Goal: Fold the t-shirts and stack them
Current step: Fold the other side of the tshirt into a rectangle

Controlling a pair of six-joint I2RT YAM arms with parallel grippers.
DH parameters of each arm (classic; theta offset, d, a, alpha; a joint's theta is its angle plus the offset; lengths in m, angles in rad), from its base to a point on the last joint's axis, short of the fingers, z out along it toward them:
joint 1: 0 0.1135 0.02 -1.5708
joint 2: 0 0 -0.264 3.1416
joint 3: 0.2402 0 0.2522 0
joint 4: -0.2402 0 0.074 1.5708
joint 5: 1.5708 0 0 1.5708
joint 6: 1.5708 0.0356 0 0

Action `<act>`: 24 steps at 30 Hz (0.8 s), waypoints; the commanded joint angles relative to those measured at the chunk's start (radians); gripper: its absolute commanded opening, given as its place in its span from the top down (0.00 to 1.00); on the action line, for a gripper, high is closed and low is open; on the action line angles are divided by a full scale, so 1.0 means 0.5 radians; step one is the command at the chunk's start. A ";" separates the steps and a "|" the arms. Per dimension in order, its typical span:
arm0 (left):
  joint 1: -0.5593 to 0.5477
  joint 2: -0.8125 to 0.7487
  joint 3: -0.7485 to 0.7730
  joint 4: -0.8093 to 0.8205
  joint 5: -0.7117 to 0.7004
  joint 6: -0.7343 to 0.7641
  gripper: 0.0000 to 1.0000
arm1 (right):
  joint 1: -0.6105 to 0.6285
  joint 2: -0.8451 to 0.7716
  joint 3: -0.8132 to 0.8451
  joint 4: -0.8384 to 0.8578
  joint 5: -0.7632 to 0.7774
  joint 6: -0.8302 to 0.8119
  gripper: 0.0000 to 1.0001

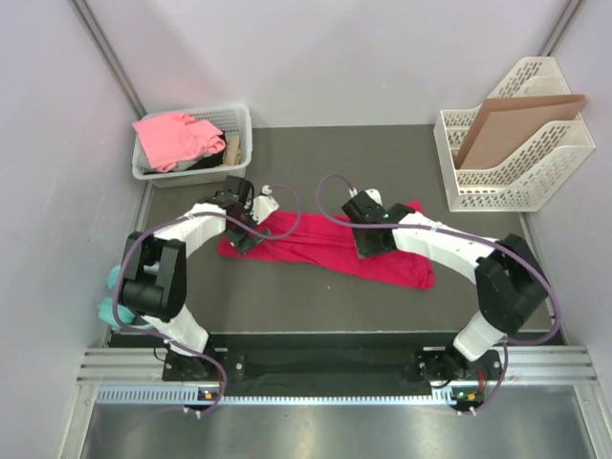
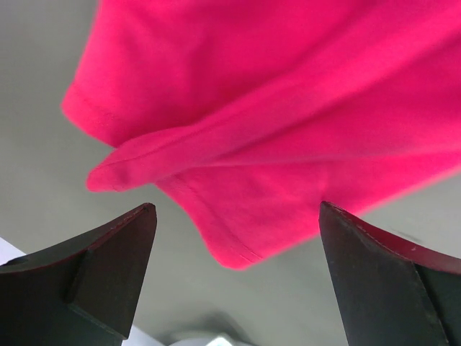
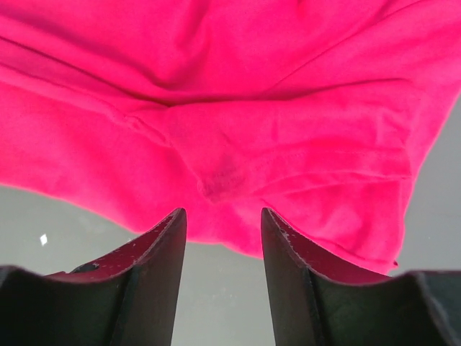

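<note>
The crimson-red t-shirt [image 1: 325, 251] lies on the dark table as a long, rumpled strip running left to right. My left gripper [image 1: 241, 234] hovers over its left end, jaws wide open; in the left wrist view the gripper [image 2: 237, 205] holds nothing, and a hemmed corner of the shirt [image 2: 274, 108] lies on the table beyond it. My right gripper [image 1: 373, 239] is over the shirt's middle right. In the right wrist view that gripper [image 3: 222, 210] stands partly open at the edge of the cloth [image 3: 230, 122], with nothing between its fingers. The salmon-pink t-shirt [image 1: 172, 134] sits bunched in a basket.
The white basket [image 1: 244, 143] stands at the back left and also holds some darker items. A white file rack [image 1: 516, 167] with a brown cardboard sheet [image 1: 516, 120] stands at the back right. Teal cloth lies behind the left arm at the table's left edge.
</note>
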 commanded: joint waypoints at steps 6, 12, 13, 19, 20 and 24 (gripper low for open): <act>0.095 0.071 -0.057 0.260 0.069 -0.052 0.01 | -0.001 0.277 0.159 0.145 0.095 -0.090 0.56; 0.129 0.028 -0.247 0.379 0.063 -0.034 0.01 | -0.032 0.406 0.233 0.152 0.117 -0.112 0.59; 0.135 0.013 -0.272 0.422 0.066 -0.025 0.01 | -0.035 0.421 0.242 0.152 0.126 -0.115 0.62; 0.233 -0.009 -0.453 0.560 0.097 0.006 0.01 | -0.127 0.443 0.267 0.146 0.163 -0.148 0.89; 0.251 -0.009 -0.493 0.579 0.091 0.015 0.01 | -0.163 0.446 0.273 0.146 0.187 -0.155 0.93; 0.288 -0.018 -0.597 0.631 0.082 0.079 0.01 | -0.252 0.464 0.356 0.112 0.252 -0.204 1.00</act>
